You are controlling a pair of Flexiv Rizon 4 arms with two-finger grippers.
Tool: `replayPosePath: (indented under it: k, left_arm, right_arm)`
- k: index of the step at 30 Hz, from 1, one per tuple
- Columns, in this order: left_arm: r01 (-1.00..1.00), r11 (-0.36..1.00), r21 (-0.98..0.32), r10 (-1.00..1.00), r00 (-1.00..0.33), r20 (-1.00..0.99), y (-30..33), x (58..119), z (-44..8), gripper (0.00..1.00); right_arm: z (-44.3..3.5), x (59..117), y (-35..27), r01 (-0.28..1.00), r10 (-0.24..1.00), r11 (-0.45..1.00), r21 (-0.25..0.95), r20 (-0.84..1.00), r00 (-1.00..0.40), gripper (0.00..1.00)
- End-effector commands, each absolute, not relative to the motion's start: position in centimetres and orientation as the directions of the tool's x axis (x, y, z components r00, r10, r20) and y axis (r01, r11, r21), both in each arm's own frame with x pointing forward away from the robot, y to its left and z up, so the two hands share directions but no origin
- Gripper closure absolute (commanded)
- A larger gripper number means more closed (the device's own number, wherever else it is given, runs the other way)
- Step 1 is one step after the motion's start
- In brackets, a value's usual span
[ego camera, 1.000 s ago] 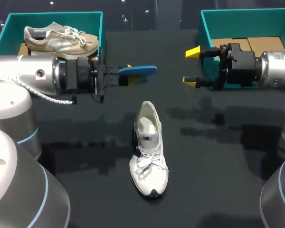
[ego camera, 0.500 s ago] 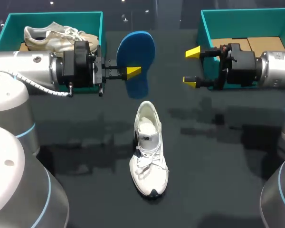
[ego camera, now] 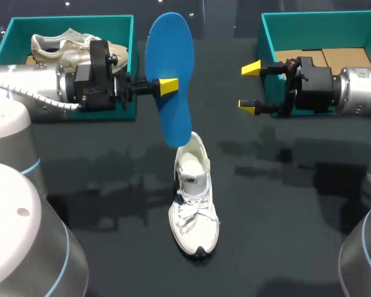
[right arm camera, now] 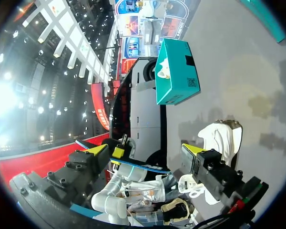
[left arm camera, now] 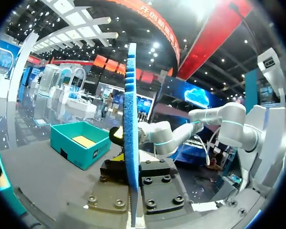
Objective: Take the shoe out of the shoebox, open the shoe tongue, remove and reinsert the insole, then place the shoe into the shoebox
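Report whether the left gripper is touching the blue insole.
Touching. The left wrist view shows the blue insole edge-on, pinched from both sides between the two fingers of the left gripper.

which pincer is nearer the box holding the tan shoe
Left: left pincer, gripping the insole, is beside that box; right pincer is by the other box.

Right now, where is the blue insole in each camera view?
Head view: blue insole upright, pinched by the left gripper, just above the white shoe.
Left wrist view: edge-on between its own fingers.
Right wrist view: a thin blue edge ahead of the right gripper.
Shared landmark: the white shoe, also in the right wrist view; not in the left wrist view.
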State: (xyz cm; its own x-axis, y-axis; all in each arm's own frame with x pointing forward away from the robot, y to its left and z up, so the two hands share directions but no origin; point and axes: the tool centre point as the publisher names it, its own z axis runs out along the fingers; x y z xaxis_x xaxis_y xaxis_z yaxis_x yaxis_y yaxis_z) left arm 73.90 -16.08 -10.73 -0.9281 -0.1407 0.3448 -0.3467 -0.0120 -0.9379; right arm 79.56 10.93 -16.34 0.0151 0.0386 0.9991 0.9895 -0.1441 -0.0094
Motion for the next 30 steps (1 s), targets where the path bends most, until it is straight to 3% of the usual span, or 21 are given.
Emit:
replayPosePath:
  k: [1,11,30]
  left_arm:
    - [-0.608,-0.025,-0.793,-0.162,-0.781,0.603,-16.6,73.8,-10.8,1.0]
    - [-0.828,-0.026,-0.56,-0.143,-0.551,0.822,-17.4,74.0,-11.7,1.0]
    - [-0.974,-0.112,-0.195,-0.102,-0.184,0.978,-18.6,75.3,-15.7,1.0]
  right_arm:
    - [-16.4,79.6,11.0,0.99,0.041,-0.143,-0.01,0.999,0.016,0.0]
    - [-16.4,79.6,11.0,0.99,0.041,-0.143,-0.01,0.999,0.016,0.0]
    - [-16.4,79.6,11.0,0.99,0.041,-0.143,-0.01,0.999,0.016,0.0]
